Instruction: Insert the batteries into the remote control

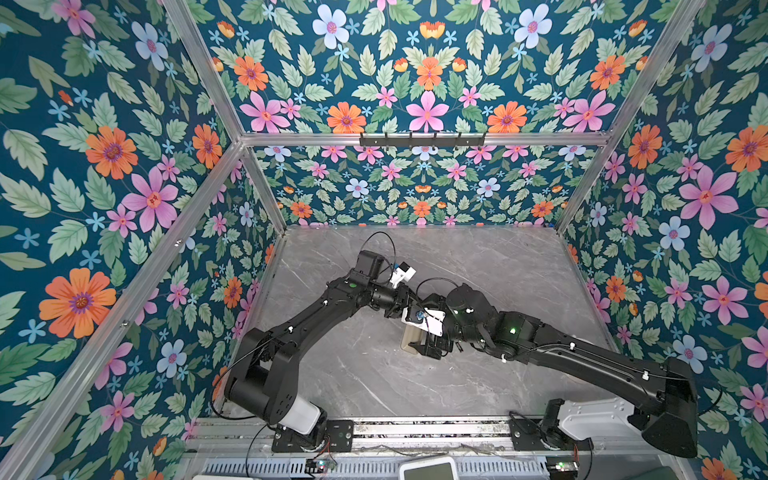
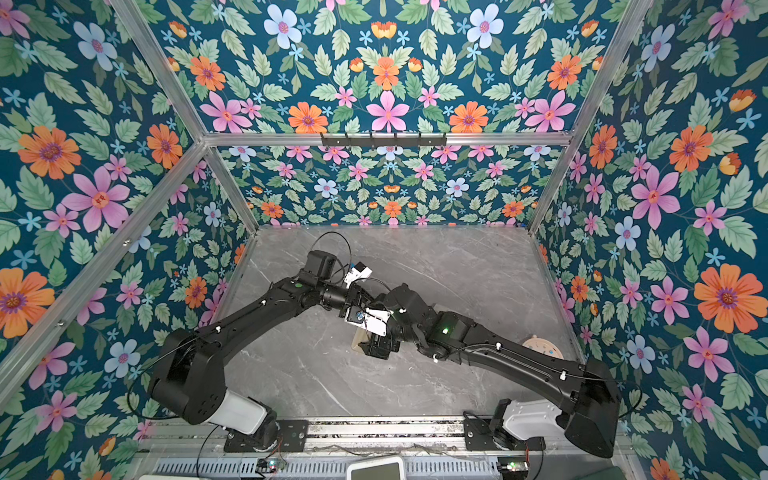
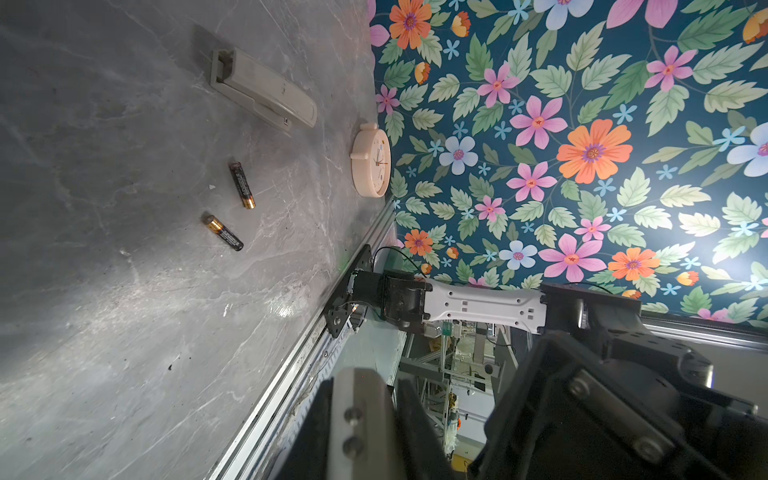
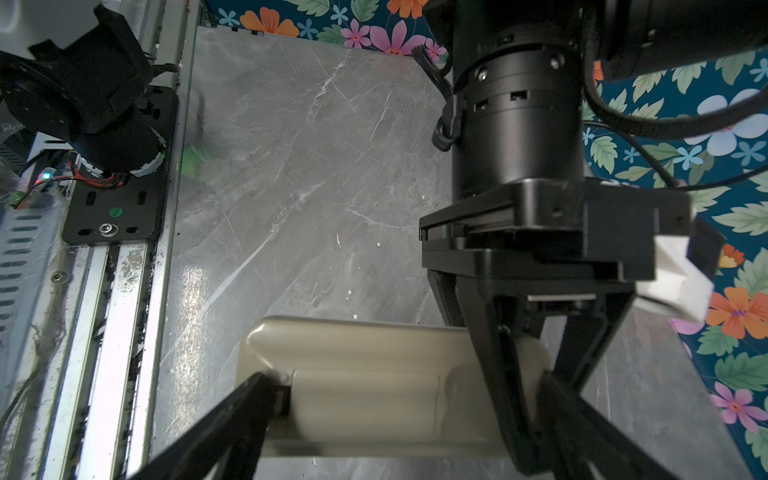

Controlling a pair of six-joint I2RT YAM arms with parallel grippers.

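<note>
**Both claws at the remote, batteries lying loose**

My left claw (image 1: 409, 309) is reaching in from the left toward the middle of the grey tabletop (image 1: 374, 386), and it is closed most of the way. In the right wrist view it is coming down on the far end of the remote control (image 4: 353, 353). Its fingers are a little apart there. I cannot tell whether they are pinching the edge or only pressing against it.

The remote control is sitting between my two claws, with its plain beige back facing the right wrist camera. In both top views only a beige strip of it is showing beneath the claws, near the middle of the tabletop.

My right claw (image 4: 415, 395) is standing spread wide and straddling the remote control lengthwise. One finger (image 4: 266, 395) is touching the notched end. The other is sitting at the far end, just beside my left claw.

Further right, the batteries (image 3: 242, 185) are lying loose on the tabletop. The second battery (image 3: 223, 232) is resting near the first without touching it, and each is showing a gold band at one end. A cream block (image 3: 262, 87) is lying near them. A round cream clock (image 2: 542, 347) is lying face up by the right-hand wall, and in a top view it is peeking out just behind my right arm.
</note>
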